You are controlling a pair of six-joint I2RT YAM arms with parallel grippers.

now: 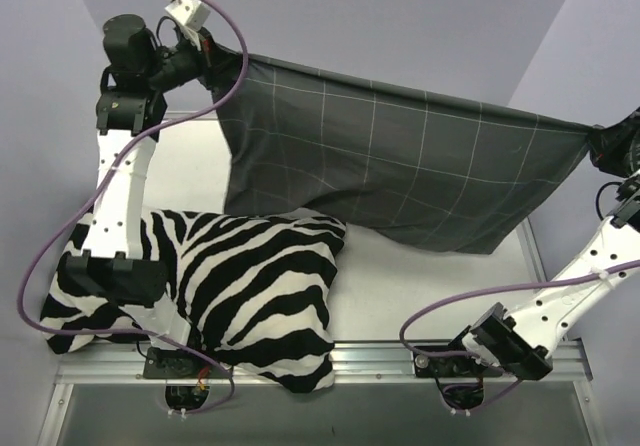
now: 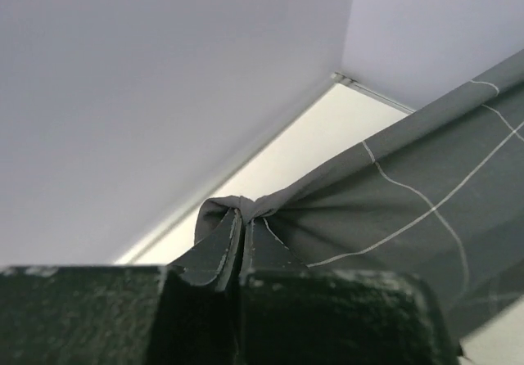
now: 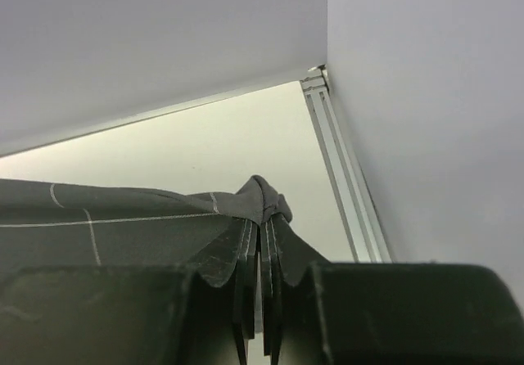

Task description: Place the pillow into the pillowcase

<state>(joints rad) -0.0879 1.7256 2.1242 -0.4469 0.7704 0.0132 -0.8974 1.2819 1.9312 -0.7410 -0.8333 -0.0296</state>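
Holding case [image 1: 400, 166] stretched left-right in air, left gripper [image 2: 242, 224] and right gripper [image 3: 262, 222] each clamped on a corner; zebra pillow [image 1: 240, 286] under left end.

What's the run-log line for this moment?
left gripper: shut on pillowcase corner | right gripper: shut on opposite corner | pillowcase: stretched between arms | zebra pillow: on table

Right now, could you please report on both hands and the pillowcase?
Left hand shut on pillowcase corner. Right hand shut on the other corner. Pillowcase hangs stretched between them. Zebra pillow lies below.
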